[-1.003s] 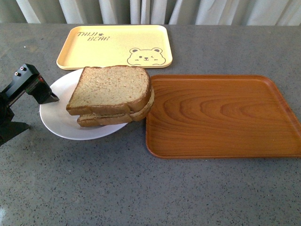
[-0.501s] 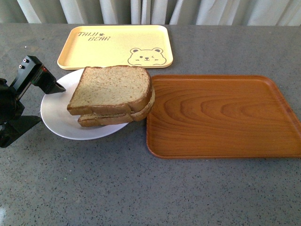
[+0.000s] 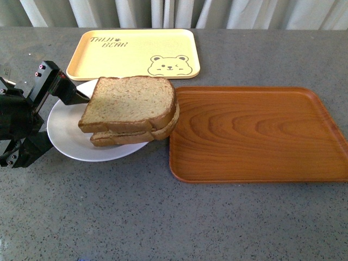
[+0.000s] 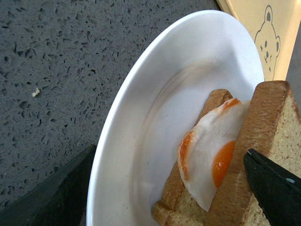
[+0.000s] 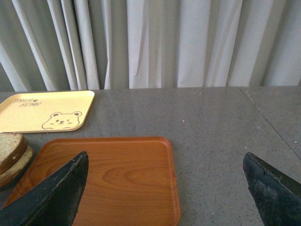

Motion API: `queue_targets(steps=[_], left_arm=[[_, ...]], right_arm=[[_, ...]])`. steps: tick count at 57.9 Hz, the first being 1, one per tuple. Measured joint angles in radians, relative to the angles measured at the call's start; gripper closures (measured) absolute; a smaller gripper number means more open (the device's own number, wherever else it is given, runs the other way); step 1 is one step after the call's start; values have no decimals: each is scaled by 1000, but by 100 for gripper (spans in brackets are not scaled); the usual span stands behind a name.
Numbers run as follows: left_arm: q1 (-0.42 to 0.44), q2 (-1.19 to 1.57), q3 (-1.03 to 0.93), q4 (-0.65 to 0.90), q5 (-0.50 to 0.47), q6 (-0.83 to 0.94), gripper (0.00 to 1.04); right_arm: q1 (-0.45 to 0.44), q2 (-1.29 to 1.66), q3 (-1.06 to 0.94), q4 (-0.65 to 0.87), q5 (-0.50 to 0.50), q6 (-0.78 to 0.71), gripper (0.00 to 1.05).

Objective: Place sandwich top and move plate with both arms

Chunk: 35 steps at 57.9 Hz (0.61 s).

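The left gripper [image 3: 69,120], jaws apart, straddles the plate [image 3: 76,147] rim near the counter's left edge: clamp rim only, clear of the top [image 3: 128,98] (right gripper [image 5: 164,157] gapes too).

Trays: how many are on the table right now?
2. The yellow bear tray lies at the far side, behind the white plate. The brown wooden tray lies to the white plate's right. No other tray shows in any view.
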Motion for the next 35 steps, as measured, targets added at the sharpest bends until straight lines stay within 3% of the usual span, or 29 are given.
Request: queue_targets(steps=[35], left_arm=[[4,21,-4,26,31,-43,9]], right_arm=[[0,0,0,0,0,0,9]])
